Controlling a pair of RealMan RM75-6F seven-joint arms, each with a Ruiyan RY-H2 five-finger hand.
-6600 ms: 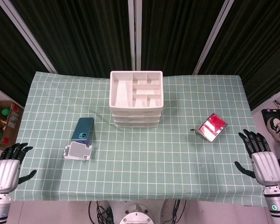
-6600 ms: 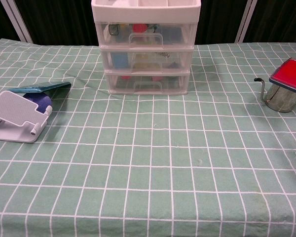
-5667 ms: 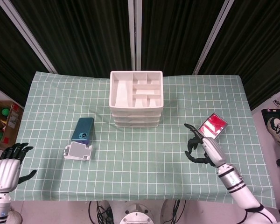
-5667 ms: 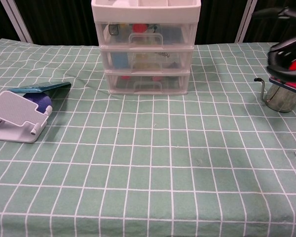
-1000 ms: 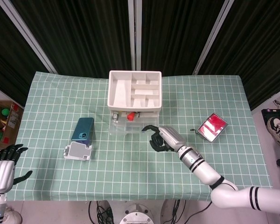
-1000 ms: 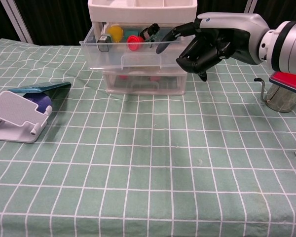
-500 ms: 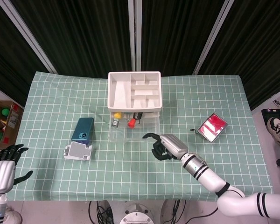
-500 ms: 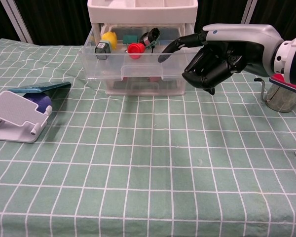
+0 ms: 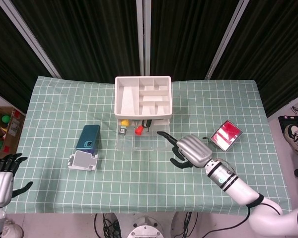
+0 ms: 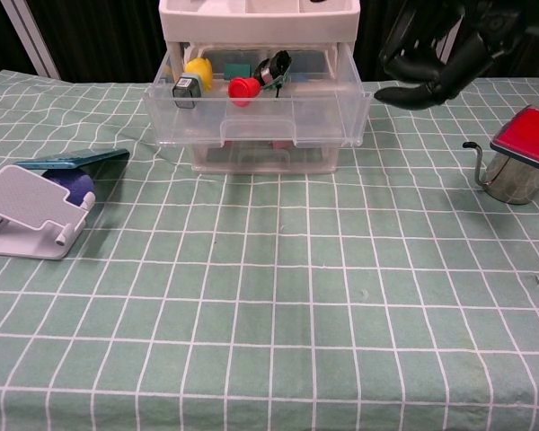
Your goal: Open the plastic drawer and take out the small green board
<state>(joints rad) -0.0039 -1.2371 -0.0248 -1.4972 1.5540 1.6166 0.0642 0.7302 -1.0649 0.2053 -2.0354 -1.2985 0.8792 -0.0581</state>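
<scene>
The white drawer unit (image 9: 143,101) stands at the table's middle back. Its clear top drawer (image 10: 256,112) is pulled out toward me. Inside lie a yellow piece (image 10: 198,70), a red button (image 10: 243,88), a black part (image 10: 274,67) and a small green piece (image 10: 239,68) at the back. My right hand (image 9: 191,151) hovers right of the drawer's front corner, holding nothing, fingers apart, one finger (image 9: 165,135) stretched toward the drawer. In the chest view the right hand (image 10: 440,49) is raised to the right of the drawer. My left hand (image 9: 1,177) hangs open off the table's near left corner.
A blue phone (image 9: 88,137) and a white phone stand (image 9: 83,161) lie left of the drawers. A metal cup with a red lid (image 9: 225,135) stands at the right. A cardboard box (image 9: 2,129) sits on the floor at the left.
My right hand has let go of the drawer front and lifted up and to the right. The top drawer stays pulled out. The left hand has not moved.
</scene>
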